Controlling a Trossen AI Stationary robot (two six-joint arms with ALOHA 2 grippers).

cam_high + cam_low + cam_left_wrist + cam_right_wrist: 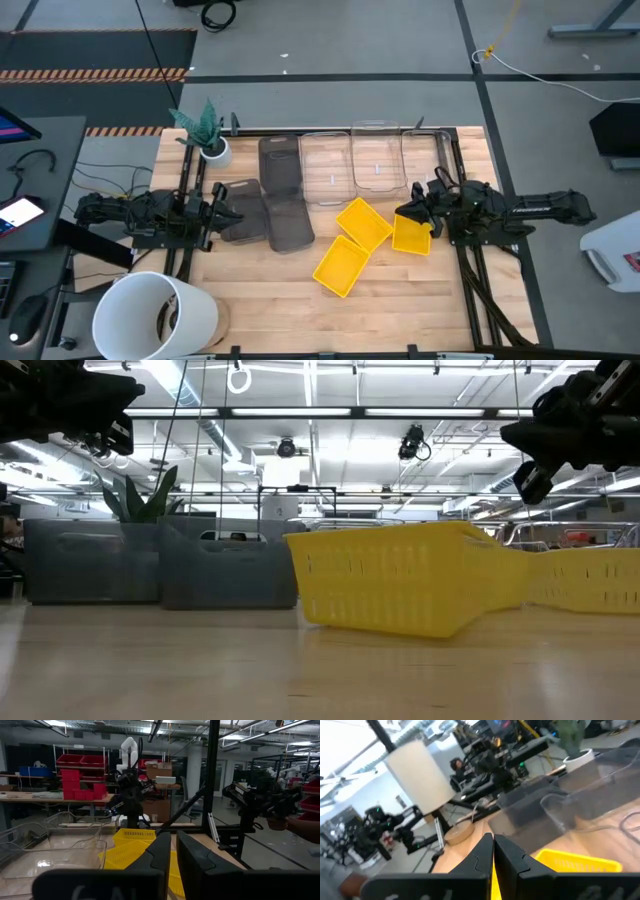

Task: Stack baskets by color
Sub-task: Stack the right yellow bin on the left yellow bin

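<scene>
Three yellow baskets (363,222), (341,265), (411,234) lie loose on the wooden table, right of centre. Three dark grey baskets (279,165), (243,210), (290,222) lie left of centre. Clear baskets (326,168), (377,158) stand side by side at the far edge. My left gripper (225,205) hangs shut above the left grey basket, with nothing in it (173,839). My right gripper (405,213) hangs shut above the far left corner of the rightmost yellow basket (580,862), clear of it (535,480).
A big white round bucket (155,315) stands at the table's near left corner. A small white plant pot (213,150) is at the far left. Black frame rails (470,270) run along both sides. Bare wood lies along the near edge (400,320).
</scene>
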